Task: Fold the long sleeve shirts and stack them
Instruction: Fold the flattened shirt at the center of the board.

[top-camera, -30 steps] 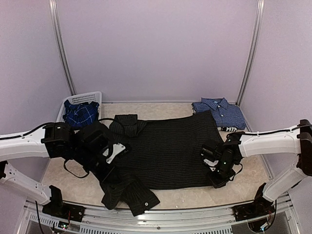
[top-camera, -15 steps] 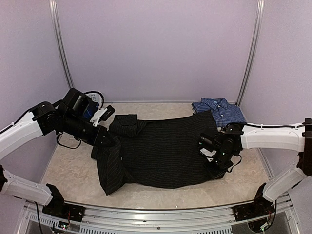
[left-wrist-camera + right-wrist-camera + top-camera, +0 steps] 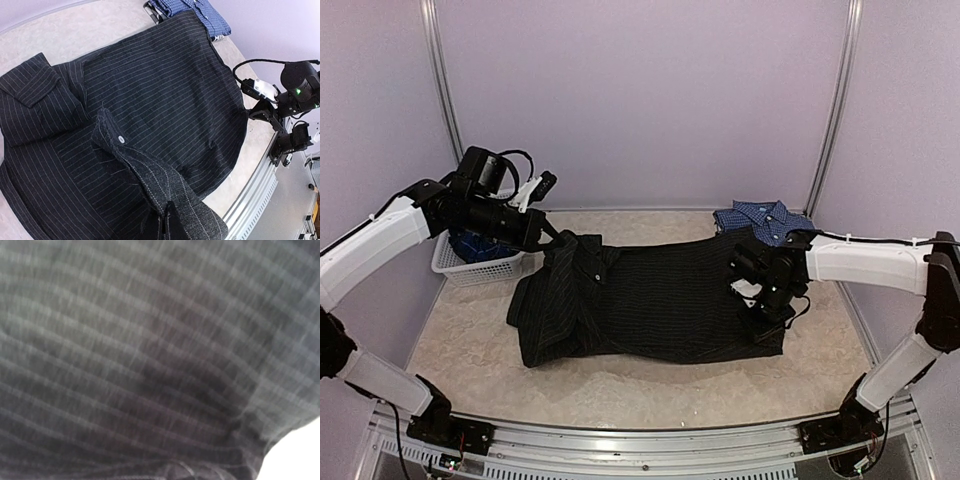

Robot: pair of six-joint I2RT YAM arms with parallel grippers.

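Observation:
The black pinstriped shirt (image 3: 660,300) lies spread across the middle of the table. Its sleeve is drawn up over its left side. My left gripper (image 3: 552,238) hovers by the collar, shut on that sleeve. In the left wrist view the buttoned cuff (image 3: 120,139) runs down into the closed left gripper (image 3: 167,227). My right gripper (image 3: 767,310) sits low on the shirt's right edge, shut on the cloth. Blurred pinstriped cloth (image 3: 150,365) fills the right wrist view and hides the fingers. A folded blue-and-white checked shirt (image 3: 770,222) lies at the back right. A darker blue plaid shirt (image 3: 472,246) is in the basket.
The white lattice basket (image 3: 480,268) stands at the back left, under my left arm. The metal rail (image 3: 640,435) runs along the table's near edge. Bare beige tabletop (image 3: 460,340) shows to the front and left of the black shirt.
My left gripper has carried the sleeve from the front left up and back toward the collar. My right gripper has moved away from the near edge with the right hem.

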